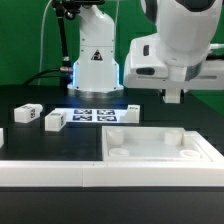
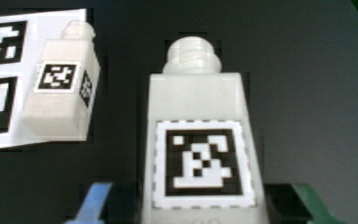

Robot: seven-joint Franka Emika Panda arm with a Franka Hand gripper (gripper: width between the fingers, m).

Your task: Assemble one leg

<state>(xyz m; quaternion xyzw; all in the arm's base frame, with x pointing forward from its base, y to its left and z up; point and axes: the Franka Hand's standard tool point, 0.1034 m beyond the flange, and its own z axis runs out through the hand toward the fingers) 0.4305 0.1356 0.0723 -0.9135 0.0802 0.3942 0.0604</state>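
Observation:
In the wrist view a white leg (image 2: 197, 130) with a black-and-white tag on its face and a rounded peg at its far end lies between my fingers. My gripper (image 2: 201, 206) is closed on the leg, with one finger (image 2: 98, 200) on each side. A second leg (image 2: 64, 85) lies beside it, at the edge of the marker board (image 2: 2, 90). In the exterior view my gripper (image 1: 172, 96) hangs low over the table and holds the leg between its fingers. That second leg (image 1: 128, 108) shows there on the marker board's right edge.
Two more legs (image 1: 27, 113) (image 1: 54, 121) lie at the exterior view's left. The wide white tray-like piece (image 1: 205, 152) with raised rim and corner holes lies at the front right. A long white bar (image 1: 50, 170) runs along the front left. The robot base (image 1: 95, 60) stands behind.

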